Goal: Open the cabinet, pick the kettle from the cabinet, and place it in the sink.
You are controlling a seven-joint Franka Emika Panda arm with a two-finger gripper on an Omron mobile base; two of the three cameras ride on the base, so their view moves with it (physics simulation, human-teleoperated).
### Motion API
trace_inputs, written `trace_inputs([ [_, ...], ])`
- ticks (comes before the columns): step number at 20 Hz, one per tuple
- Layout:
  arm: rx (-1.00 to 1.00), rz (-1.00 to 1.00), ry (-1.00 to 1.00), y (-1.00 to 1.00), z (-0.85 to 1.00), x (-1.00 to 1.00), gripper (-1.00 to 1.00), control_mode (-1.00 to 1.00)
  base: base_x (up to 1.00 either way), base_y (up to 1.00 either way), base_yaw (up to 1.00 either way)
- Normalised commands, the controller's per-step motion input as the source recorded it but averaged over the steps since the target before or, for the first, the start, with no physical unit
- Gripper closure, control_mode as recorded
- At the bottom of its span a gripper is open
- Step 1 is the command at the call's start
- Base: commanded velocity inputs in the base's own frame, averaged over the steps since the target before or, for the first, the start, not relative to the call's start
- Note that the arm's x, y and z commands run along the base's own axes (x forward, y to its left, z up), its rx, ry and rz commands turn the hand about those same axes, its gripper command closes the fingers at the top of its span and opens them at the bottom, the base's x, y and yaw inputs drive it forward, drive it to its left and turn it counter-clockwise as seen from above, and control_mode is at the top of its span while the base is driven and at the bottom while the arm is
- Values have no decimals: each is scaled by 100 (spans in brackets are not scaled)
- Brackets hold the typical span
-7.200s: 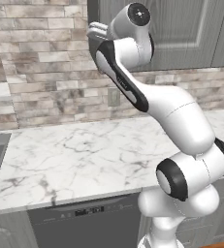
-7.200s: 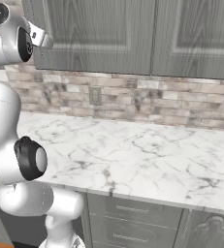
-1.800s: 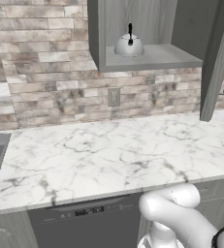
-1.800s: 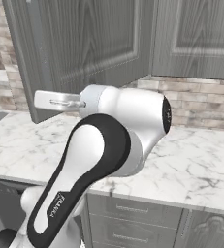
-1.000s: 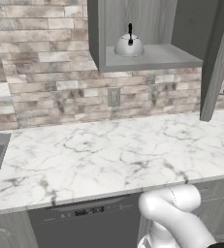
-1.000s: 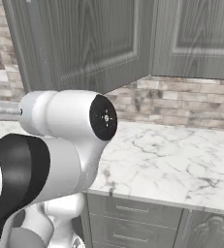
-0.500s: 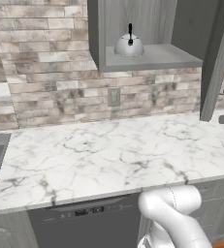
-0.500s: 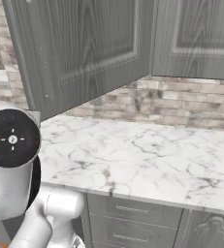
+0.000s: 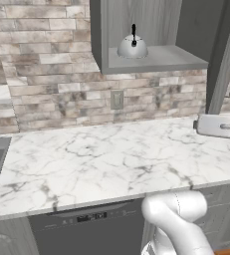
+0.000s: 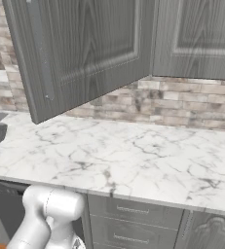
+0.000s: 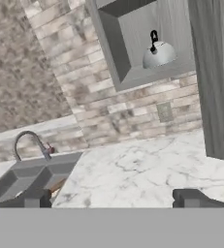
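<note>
The cabinet (image 9: 151,55) is grey wood-grain, hung on the wall above a backsplash of rough, mottled stone bricks (image 9: 47,74); its door (image 10: 84,53) stands swung wide, a recessed panel framed on its face and a slim straight handle near its free edge; inside, a flat grey shelf (image 9: 161,59) carries the kettle (image 9: 132,46), a squat silver dome with a thin black arched handle and a black knob, standing upright near the left inner wall; in the hand view the kettle (image 11: 158,52) sits on that same shelf, well apart from the gripper (image 11: 111,197), whose two dark fingertips (image 11: 33,197) stand wide apart at the bottom with nothing between them; the counter (image 9: 111,159) is smooth white marble with grey veining, and a pale outlet plate (image 9: 116,99) is set into the bricks above it; the sink (image 11: 28,179) is a grey rectangular basin sunk into the marble at the left, with a curved metal faucet (image 11: 28,143) arching over it; a brown wooden object (image 11: 59,185) lies in the basin against its right wall; a dark dishwasher front (image 9: 86,229) sits below the counter edge.
</note>
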Motion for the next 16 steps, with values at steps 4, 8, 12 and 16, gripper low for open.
trace_inputs([
  [4, -12, -50, 18, 19, 0, 8, -100, -100, 0, 0, 0],
  [8, -14, -55, 22, 16, 0, 16, -100, -100, 0, 0, 0],
  [12, -10, -49, 18, 4, 0, 26, -100, -100, 0, 0, 0],
  [16, -1, -34, 12, -10, 0, 25, -100, -100, 0, 0, 0],
])
